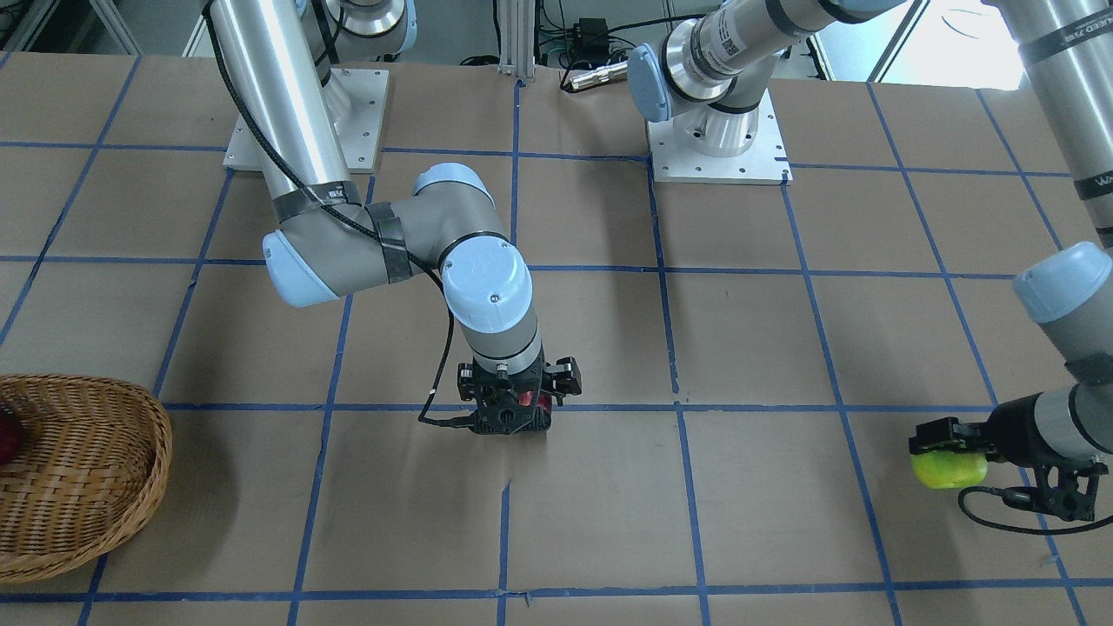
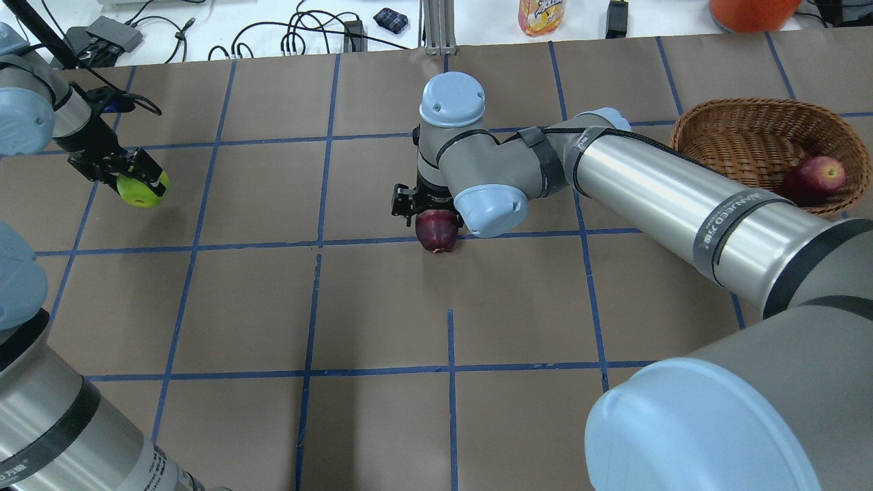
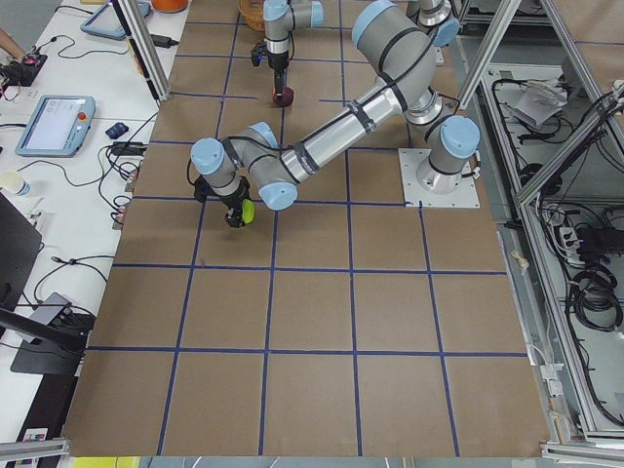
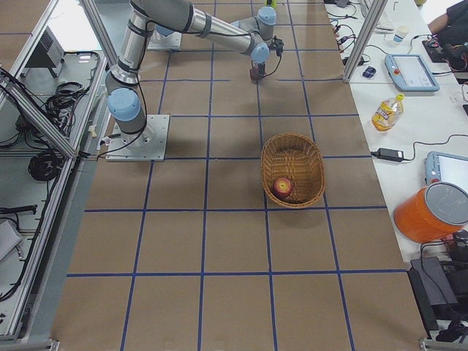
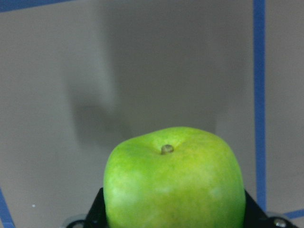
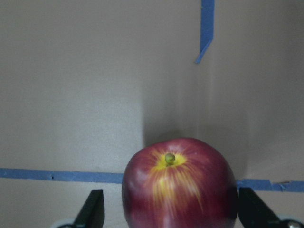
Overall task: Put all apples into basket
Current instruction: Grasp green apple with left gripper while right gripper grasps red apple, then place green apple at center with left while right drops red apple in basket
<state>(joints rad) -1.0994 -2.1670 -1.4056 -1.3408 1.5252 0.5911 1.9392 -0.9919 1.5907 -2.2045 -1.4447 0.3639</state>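
My left gripper [image 2: 140, 183] is shut on the yellow-green apple [image 2: 141, 191] and holds it above the table at the far left; the apple fills the left wrist view [image 5: 173, 183]. My right gripper [image 2: 436, 218] points down at mid-table, its jaws on either side of the dark maroon apple [image 2: 437, 232]. In the right wrist view this apple [image 6: 179, 185] sits between the fingers [image 6: 94, 209] with a gap on one side, so the gripper is open. The red apple [image 2: 815, 176] lies in the wicker basket [image 2: 750, 109] at the far right.
The table is brown paper with a blue tape grid. A juice bottle [image 2: 542, 13], an orange container [image 2: 750, 10] and cables lie beyond the far edge. Both arm base plates [image 1: 717, 148] stand on the robot's side.
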